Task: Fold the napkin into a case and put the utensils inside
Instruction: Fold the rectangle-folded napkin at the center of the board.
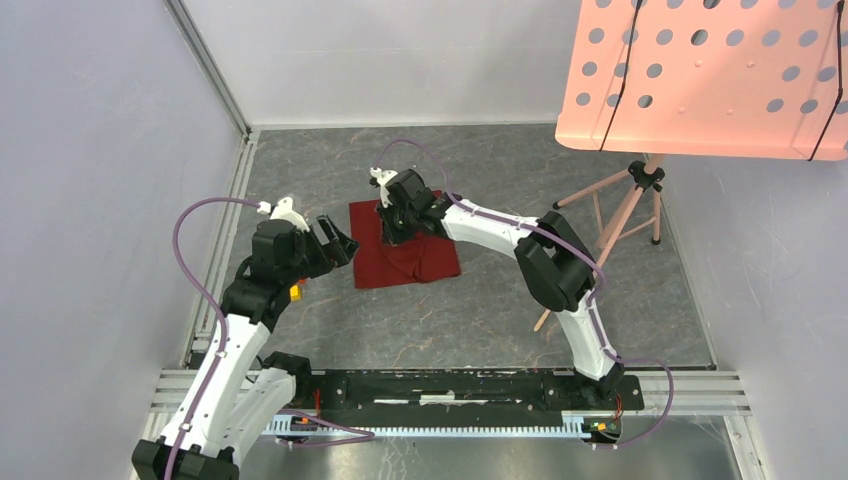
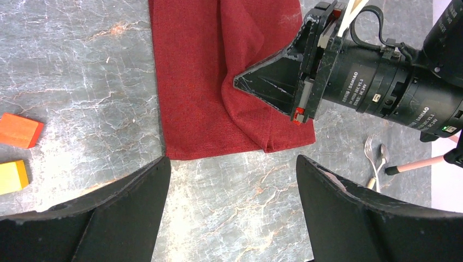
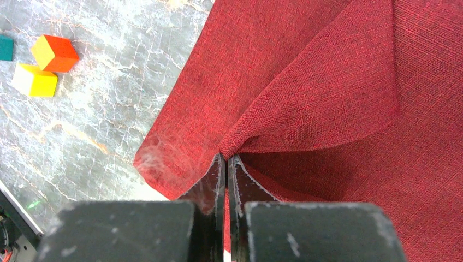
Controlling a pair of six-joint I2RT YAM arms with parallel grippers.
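Observation:
The dark red napkin (image 1: 410, 255) lies on the marbled table, part of it pulled up into a fold. My right gripper (image 3: 226, 159) is shut on a pinched ridge of that cloth (image 3: 327, 109), lifting it into a peak. In the left wrist view its fingertips (image 2: 243, 83) rest over the middle of the napkin (image 2: 191, 82). My left gripper (image 2: 233, 164) hangs open just short of the napkin's near edge, with nothing between its fingers. From above it (image 1: 345, 245) sits at the cloth's left side. A silver fork and spoon (image 2: 374, 158) lie together beyond the napkin's right side.
An orange block (image 2: 19, 130) and a yellow block (image 2: 12, 176) lie left of the napkin; a teal block (image 3: 4, 47) sits beside them. A pink perforated stand (image 1: 700, 70) on a tripod (image 1: 630, 205) is at the back right. Grey walls enclose the table.

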